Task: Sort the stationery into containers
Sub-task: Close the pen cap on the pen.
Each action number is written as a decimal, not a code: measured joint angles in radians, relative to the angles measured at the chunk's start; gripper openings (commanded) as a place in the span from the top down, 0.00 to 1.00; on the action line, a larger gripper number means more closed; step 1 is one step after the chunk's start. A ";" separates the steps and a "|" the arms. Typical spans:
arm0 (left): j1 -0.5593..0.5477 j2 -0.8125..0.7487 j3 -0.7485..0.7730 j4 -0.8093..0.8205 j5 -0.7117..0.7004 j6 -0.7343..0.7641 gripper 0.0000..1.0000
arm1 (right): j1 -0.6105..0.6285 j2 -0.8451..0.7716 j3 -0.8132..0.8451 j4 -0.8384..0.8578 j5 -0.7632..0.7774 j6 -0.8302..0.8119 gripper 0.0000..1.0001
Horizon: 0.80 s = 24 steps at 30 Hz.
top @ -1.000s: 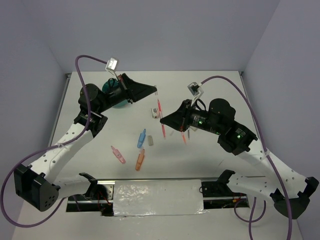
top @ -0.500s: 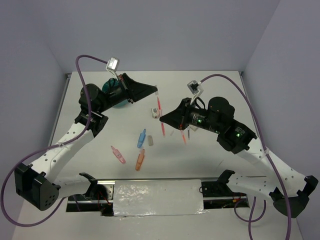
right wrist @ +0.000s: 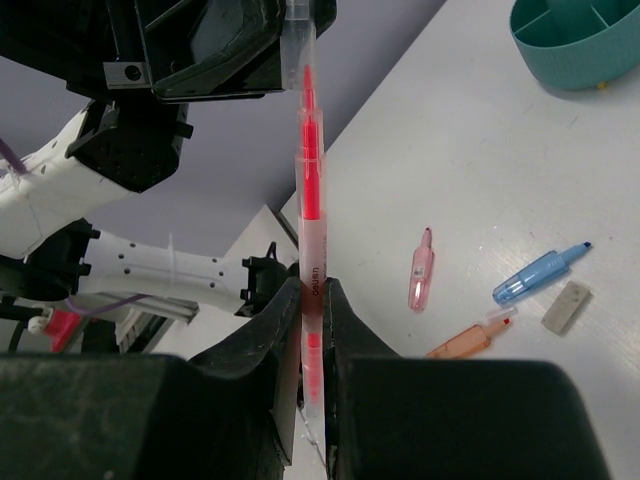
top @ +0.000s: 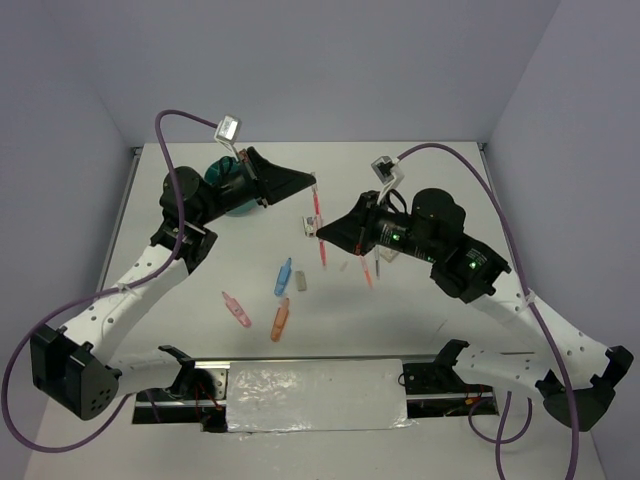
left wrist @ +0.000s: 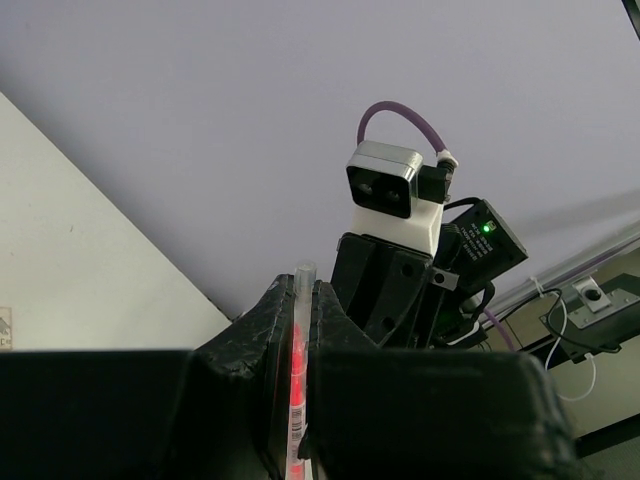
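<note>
**A:** How did things stand on the table (top: 430, 330)?

**B:** The left arm (top: 150, 265) reached over the far left part and the right arm (top: 470, 270) over the right part. Their tips met above the middle. The organiser (right wrist: 580, 50) stood at the far left, half hidden behind the left arm in the top view.

**A:** And the two tools?

**B:** The left gripper (left wrist: 298, 300) was closed narrow on the far end of a red pen (right wrist: 310, 190). The right gripper (right wrist: 312, 290) was closed narrow on the near part of the same pen. So the pen hung in the air between them, off the table and well apart from the organiser.

**A:** Why two grips on one pen?

**B:** I judged it as a hand-over. The organiser was on the left side, so the left arm could reach it more easily. It could also have been a pull on the cap; I could not tell which.

**A:** What lay below?

**B:** A blue marker (top: 284, 277), a pink marker (top: 236, 310) and an orange marker (top: 280, 319) lay near the middle, with a grey eraser (top: 301, 281) just beside the blue one. All were outside the organiser, so most of the sorting seemed not yet done.

**A:** Any risk?

**B:** The pen was thin. If one gripper let go while the other had a weak hold, it could drop.
</note>
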 measured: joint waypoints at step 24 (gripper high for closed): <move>0.000 0.000 0.000 -0.044 0.000 0.048 0.98 | -0.031 0.046 0.086 -0.057 0.018 -0.020 1.00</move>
